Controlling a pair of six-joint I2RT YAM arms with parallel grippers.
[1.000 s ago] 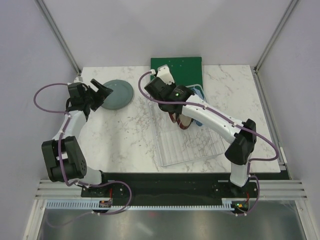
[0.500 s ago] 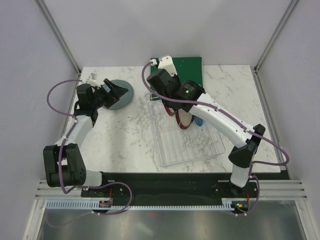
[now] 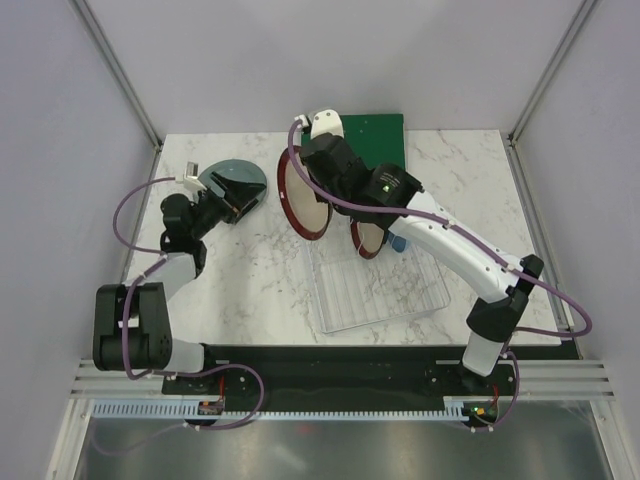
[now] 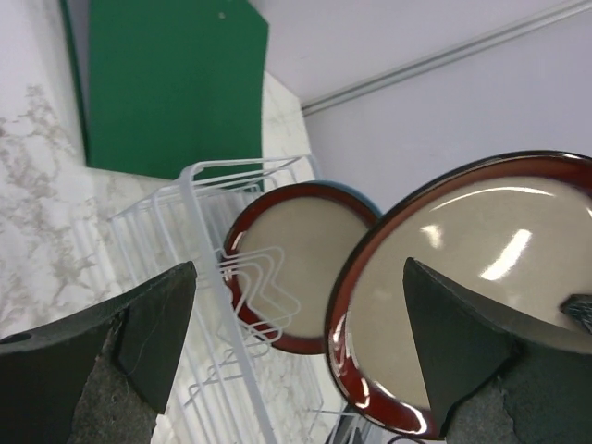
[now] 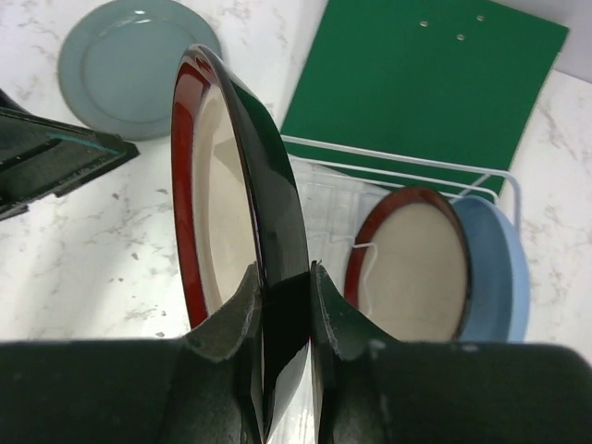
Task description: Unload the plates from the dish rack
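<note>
My right gripper (image 3: 312,182) is shut on the rim of a red-brown plate with a cream centre (image 3: 303,203) and holds it on edge above the table, left of the white wire dish rack (image 3: 380,295). The right wrist view shows the fingers (image 5: 242,310) clamped on that plate (image 5: 217,185). A second red-brown plate (image 3: 368,240) and a light blue plate (image 3: 399,241) stand in the rack. The grey-green plate (image 3: 252,172) lies flat at the far left. My left gripper (image 3: 236,194) is open and empty over it, facing the held plate (image 4: 462,277).
A flat dark green board (image 3: 372,135) lies at the back, behind the rack. The rack's near half holds no plates. In the left wrist view the rack's raised wire end (image 4: 199,231) stands in front of the racked red-brown plate (image 4: 296,264).
My right gripper has lifted a red-brown plate out of the rack and carried it left. My left arm has swung in towards the rack, above the grey-green plate.
</note>
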